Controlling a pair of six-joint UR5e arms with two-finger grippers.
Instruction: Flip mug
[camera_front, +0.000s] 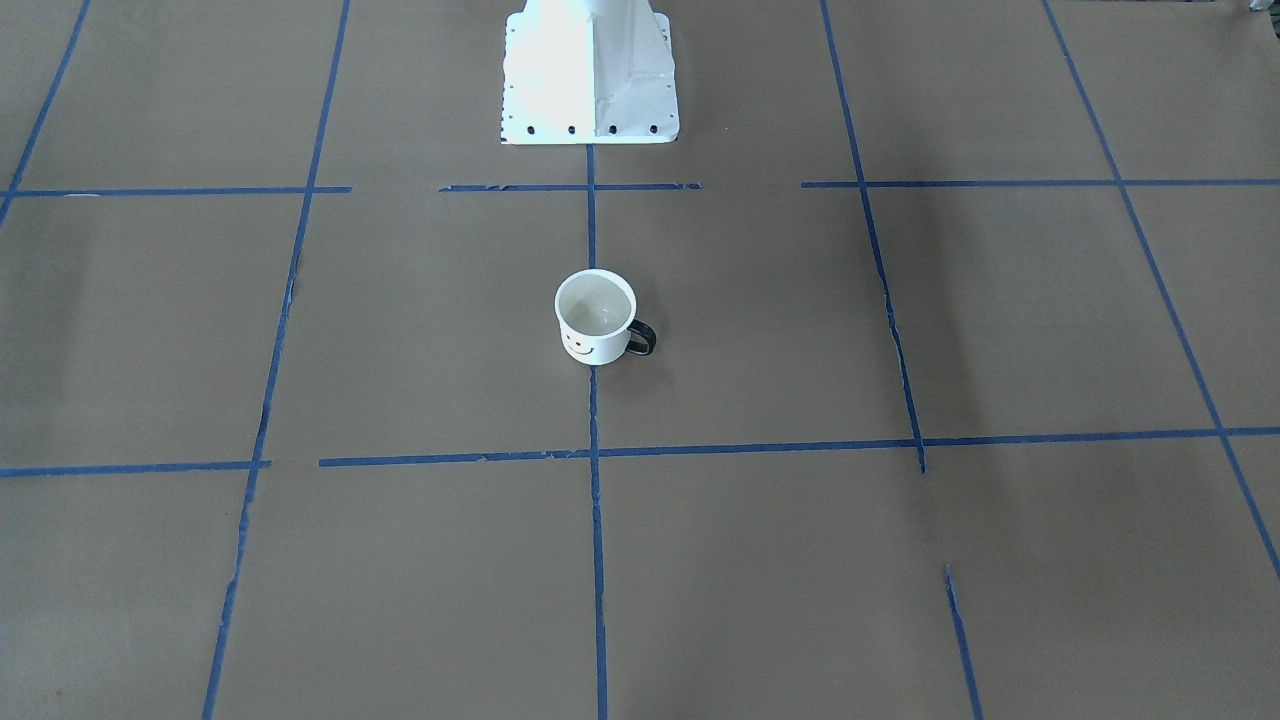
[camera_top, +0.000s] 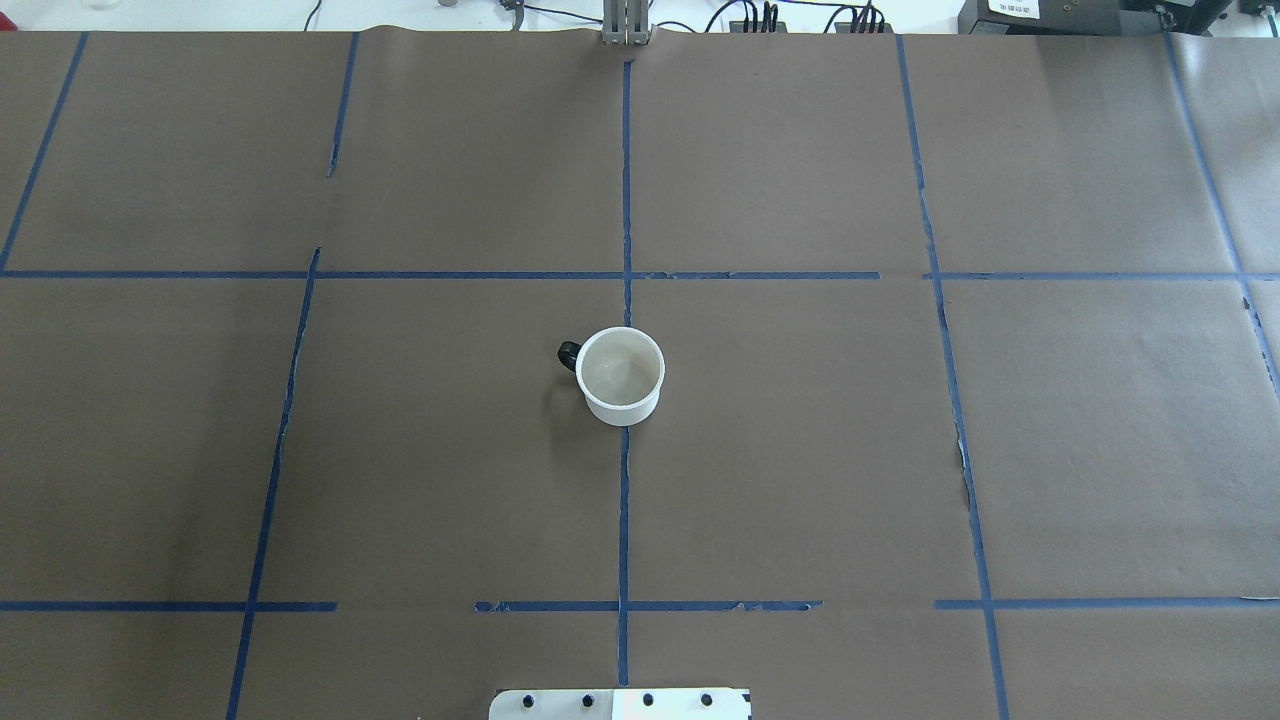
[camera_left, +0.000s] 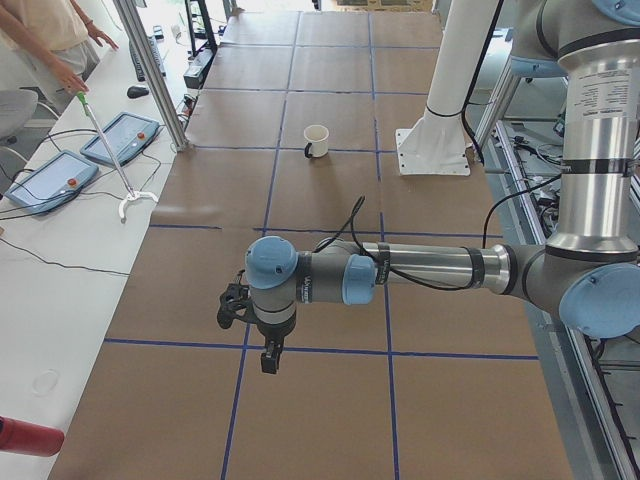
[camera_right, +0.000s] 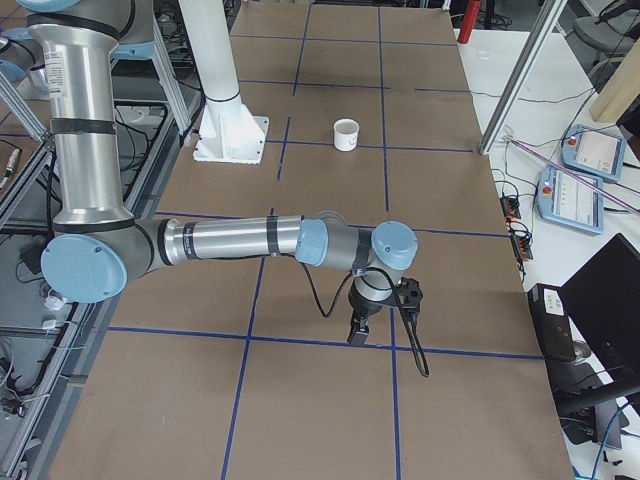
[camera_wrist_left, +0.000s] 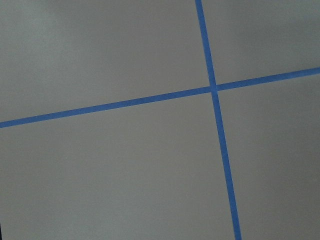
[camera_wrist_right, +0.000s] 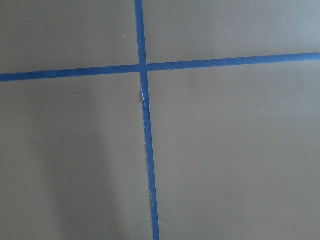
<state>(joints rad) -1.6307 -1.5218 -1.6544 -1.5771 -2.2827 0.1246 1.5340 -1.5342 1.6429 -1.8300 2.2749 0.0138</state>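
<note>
Nearest in the side views, left gripper (camera_left: 268, 358) & right gripper (camera_right: 357, 333) hang over tape crosses (camera_wrist_left: 214, 89) on the counter (camera_top: 800, 450); spread or pressed together, we can't tell. Farther off, the mug (camera_top: 620, 376) stands mouth-up mid-counter, handle (camera_top: 569, 354) toward our left, well apart from both. We'd pinch the rim wall opp. the handle, lift, then rotate. Only front view shows its smiley (camera_front: 579, 347); overhead hides it.

The left gripper (camera_left: 268, 358) and right gripper (camera_right: 357, 333) show only in the side views, fingers too small to tell parted from closed. Well beyond those fingers, the mug (camera_top: 620, 376) hides its drawn side in the overhead view.
</note>
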